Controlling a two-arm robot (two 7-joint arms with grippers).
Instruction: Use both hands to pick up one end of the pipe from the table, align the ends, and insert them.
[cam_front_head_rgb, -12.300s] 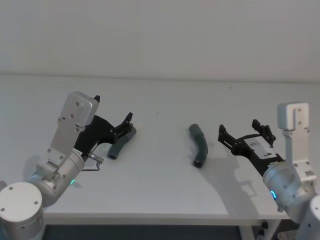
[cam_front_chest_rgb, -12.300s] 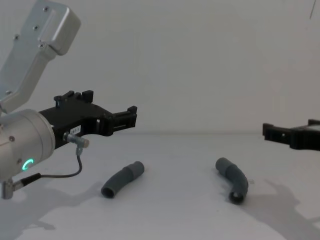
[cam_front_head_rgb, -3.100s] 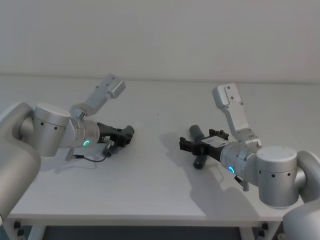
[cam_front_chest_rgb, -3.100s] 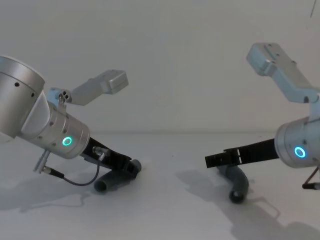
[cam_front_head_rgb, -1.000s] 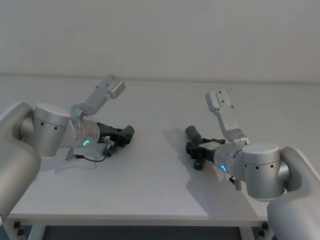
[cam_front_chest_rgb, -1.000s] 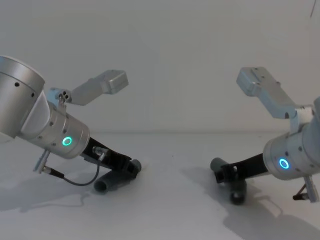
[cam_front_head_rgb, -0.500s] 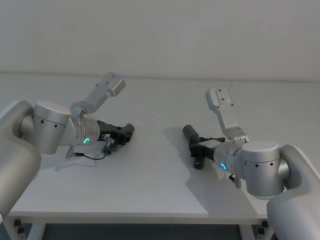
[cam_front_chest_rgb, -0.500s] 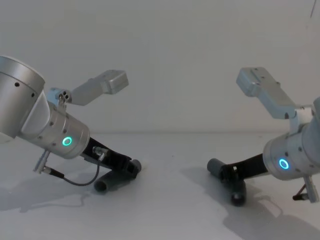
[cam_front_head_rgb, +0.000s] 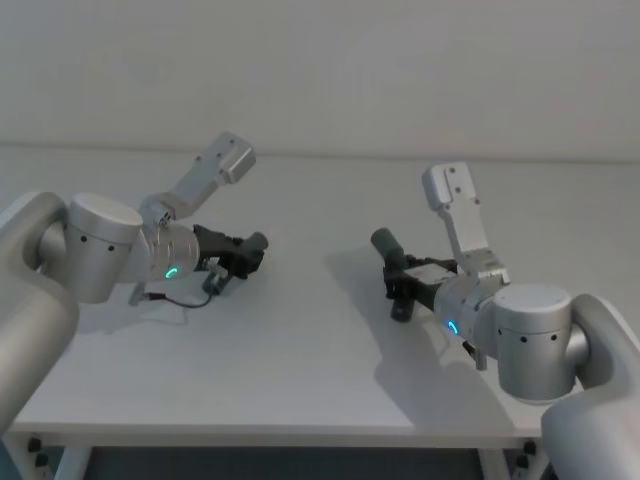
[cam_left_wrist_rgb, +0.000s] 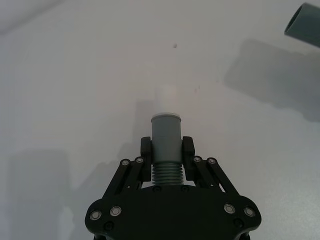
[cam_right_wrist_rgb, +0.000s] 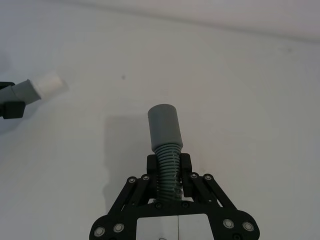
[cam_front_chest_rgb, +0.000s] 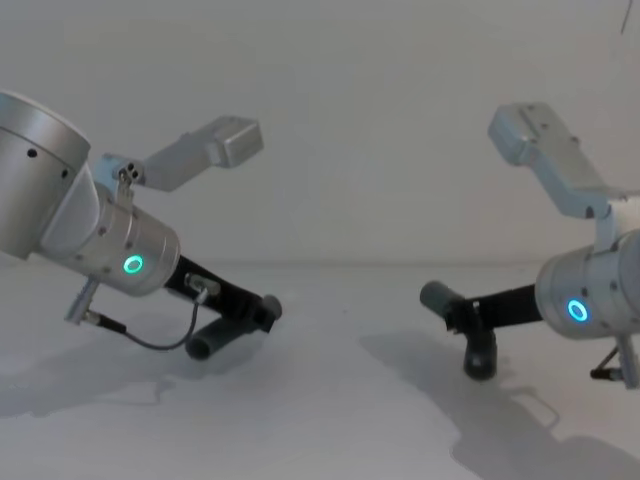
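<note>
Left wrist view: the left gripper (cam_left_wrist_rgb: 166, 148) pinches the left pipe piece (cam_left_wrist_rgb: 165, 131) on its smooth mouth. The right gripper (cam_right_wrist_rgb: 168, 163) pinches the right pipe piece (cam_right_wrist_rgb: 164, 125) on its ribbed neck, behind the smooth mouth. Both hang low over the table (cam_left_wrist_rgb: 60, 75), well apart. They look light, and the ribs may flex, so gripping near the mouths suits.
</note>
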